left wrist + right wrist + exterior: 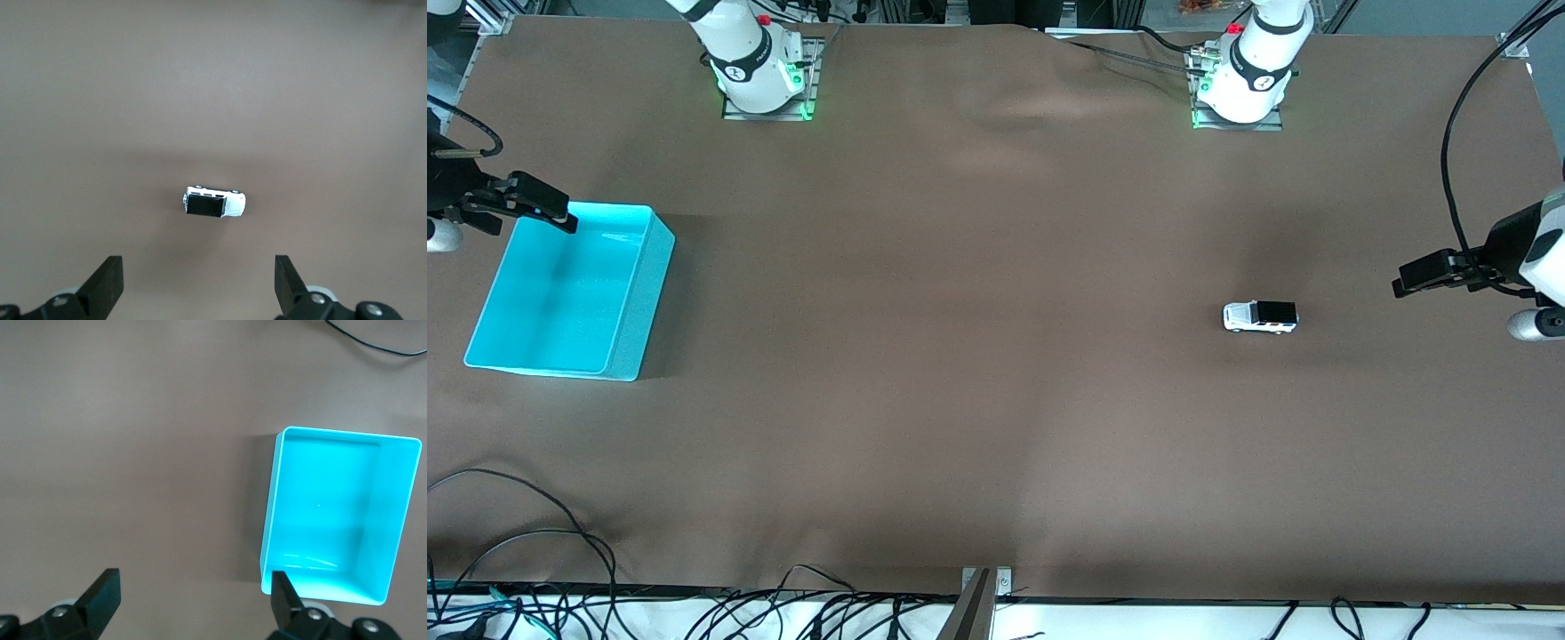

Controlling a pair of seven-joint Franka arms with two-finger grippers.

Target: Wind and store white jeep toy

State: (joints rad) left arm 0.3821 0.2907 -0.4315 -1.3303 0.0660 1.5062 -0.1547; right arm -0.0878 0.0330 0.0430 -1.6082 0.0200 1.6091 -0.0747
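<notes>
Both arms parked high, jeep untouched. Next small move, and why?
Probably bring the left end effector over the white jeep toy and lower it. The jeep sits alone on the cloth toward the left arm's end of the table, and this end effector is open and the closer one. The right end effector, also open, hangs at the cyan bin, which looks empty, so it can wait.
</notes>
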